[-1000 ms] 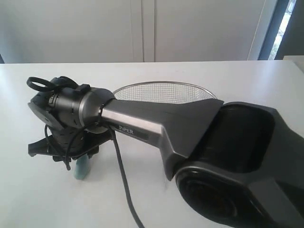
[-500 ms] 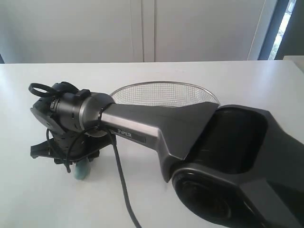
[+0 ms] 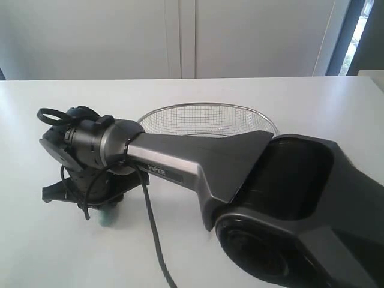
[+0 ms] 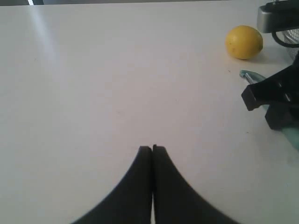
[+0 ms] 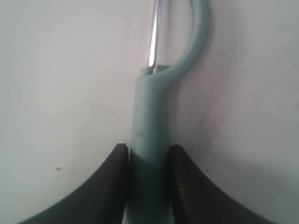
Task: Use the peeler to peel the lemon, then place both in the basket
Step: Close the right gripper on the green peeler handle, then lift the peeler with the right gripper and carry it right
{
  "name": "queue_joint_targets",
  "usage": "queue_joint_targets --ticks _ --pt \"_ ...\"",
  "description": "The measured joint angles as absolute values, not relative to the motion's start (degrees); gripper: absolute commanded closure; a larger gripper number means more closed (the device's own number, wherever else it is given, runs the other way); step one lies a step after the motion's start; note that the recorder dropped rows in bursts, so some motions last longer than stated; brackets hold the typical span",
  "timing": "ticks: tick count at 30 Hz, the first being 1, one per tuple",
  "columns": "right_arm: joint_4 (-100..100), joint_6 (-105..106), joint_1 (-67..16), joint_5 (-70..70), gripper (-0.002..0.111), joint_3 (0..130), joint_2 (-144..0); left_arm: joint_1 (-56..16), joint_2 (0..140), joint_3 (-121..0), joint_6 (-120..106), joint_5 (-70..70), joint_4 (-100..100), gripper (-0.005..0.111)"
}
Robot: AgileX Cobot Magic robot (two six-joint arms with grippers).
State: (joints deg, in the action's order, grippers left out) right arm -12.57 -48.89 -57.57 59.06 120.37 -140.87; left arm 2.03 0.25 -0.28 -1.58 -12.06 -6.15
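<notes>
The peeler (image 5: 148, 107) is lying flat on the white table (image 4: 93, 70), and the right gripper (image 5: 148, 151) is clamping its pale green handle, one dark finger pressing on each side. The handle is running straight out along the line of the fingers, with the looped head and its metal blade pointing away from the wrist. So the tool's long axis and the gripper's reach are lining up, which should be making a straight lift the easy next move. The handle is not clear of the table yet.

The lemon (image 4: 244, 42) is sitting on the table by itself, just past the peeler's head, unpeeled and outside the basket (image 3: 207, 105). In the exterior view the right arm is reaching across to the left side and hiding the lemon altogether.

The left gripper (image 4: 153, 150) is hovering over bare table with its fingers pressed together and nothing between them. It is pointing across open surface, with the lemon well off to one side of its line — it would be needing to open and swing over before it could steady the fruit.

The basket is standing behind the right arm. The part of its mesh that is showing is holding nothing, while the rest is hidden by the arm.
</notes>
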Motion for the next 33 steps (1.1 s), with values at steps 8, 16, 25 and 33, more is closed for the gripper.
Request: queue_joint_targets --ticks 8,16,25,33 --pt "-12.57 -48.89 -57.57 60.89 0.108 120.43 -140.87 2.03 0.25 -0.28 -1.58 -12.06 -6.15 0.107" --pt "-12.69 -35.89 -57.57 62.47 0.108 120.43 -136.51 2.03 0.25 -0.28 -1.58 -12.06 -6.15 0.107" --pt "-13.16 -15.18 -57.57 63.53 0.108 120.43 -125.56 2.03 0.25 -0.28 -1.58 -12.06 -6.15 0.107" --pt "-13.38 -0.85 -57.57 69.70 0.108 120.43 -118.15 2.03 0.25 -0.28 -1.58 -12.06 -6.15 0.107"
